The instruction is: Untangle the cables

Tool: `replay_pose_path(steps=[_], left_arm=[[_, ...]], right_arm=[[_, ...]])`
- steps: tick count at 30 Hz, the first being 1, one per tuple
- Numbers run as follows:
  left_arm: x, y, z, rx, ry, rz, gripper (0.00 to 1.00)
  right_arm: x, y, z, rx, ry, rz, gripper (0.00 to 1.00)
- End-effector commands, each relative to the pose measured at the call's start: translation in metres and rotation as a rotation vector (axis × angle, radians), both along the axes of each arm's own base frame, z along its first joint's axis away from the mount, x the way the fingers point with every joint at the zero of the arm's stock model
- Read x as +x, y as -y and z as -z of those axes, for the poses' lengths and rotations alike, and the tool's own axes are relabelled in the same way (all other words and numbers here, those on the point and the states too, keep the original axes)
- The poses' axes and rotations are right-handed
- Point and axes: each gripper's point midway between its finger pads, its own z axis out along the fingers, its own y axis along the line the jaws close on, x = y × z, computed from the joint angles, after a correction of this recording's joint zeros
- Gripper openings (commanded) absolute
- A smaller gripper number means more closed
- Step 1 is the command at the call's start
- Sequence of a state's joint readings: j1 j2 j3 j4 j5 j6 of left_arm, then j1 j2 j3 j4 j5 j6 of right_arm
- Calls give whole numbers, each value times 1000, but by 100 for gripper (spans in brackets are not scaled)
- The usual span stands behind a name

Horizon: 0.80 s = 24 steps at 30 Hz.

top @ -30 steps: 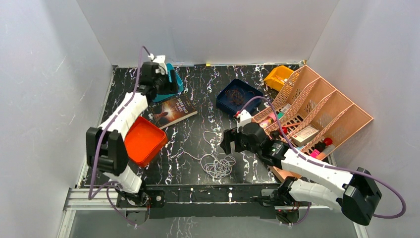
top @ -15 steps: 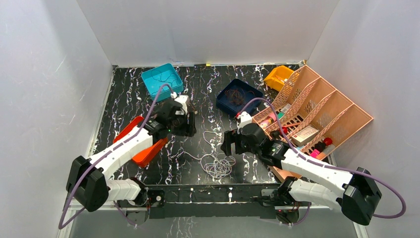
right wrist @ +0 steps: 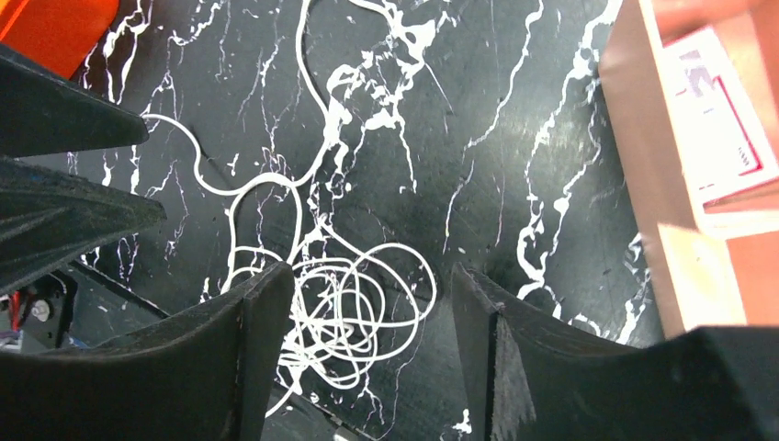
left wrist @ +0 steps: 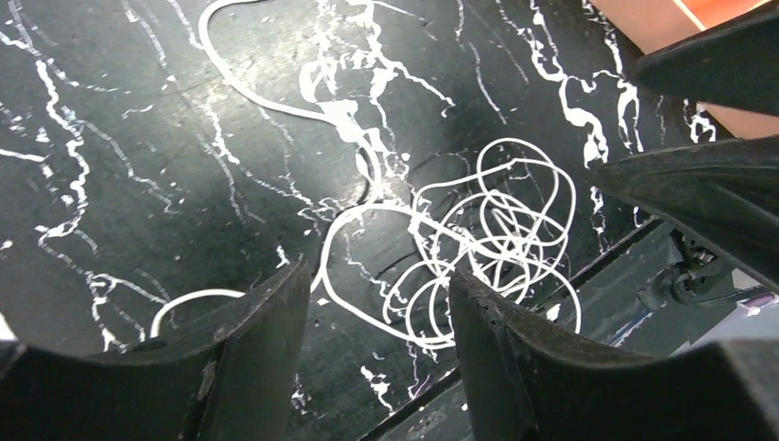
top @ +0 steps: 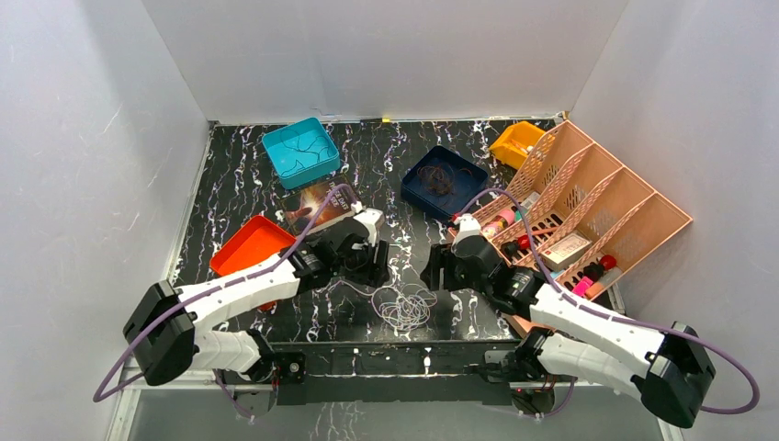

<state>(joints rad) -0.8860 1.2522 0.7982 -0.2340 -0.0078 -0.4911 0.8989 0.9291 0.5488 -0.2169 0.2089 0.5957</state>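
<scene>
Two open tools (both empty), left tool (left wrist: 377, 276), right tool (right wrist: 372, 271), near white cables (top: 404, 306) on table (top: 230, 184).

The left arm (top: 241, 288) lies low, stretched from its base at seven o'clock toward two o'clock, left gripper (top: 378, 268) tipped down, jaws spread with nothing between them. The right arm (top: 588, 320) runs from five o'clock toward ten o'clock, its right gripper (top: 432, 272) angled down at three o'clock of the left one, jaws likewise parted.
</scene>
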Motion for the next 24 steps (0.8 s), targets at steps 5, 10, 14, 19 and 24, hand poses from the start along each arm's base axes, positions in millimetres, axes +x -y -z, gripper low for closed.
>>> replay_pose_path(steps=[5, 10, 14, 19, 24], left_arm=[[-5, 36, 2, -68, 34, 74, 53], [0, 59, 1, -91, 74, 178, 46], [7, 73, 1, -87, 131, 272, 47], [7, 86, 17, -37, 144, 421, 49], [10, 92, 17, -36, 179, 478, 53]], right_arm=[[-14, 6, 16, 51, -85, 61, 68], [-17, 10, 13, 79, -73, 68, 68], [-22, 14, 13, 85, -78, 66, 69], [-26, 18, 14, 94, -81, 67, 71], [-27, 20, 14, 90, -82, 67, 72]])
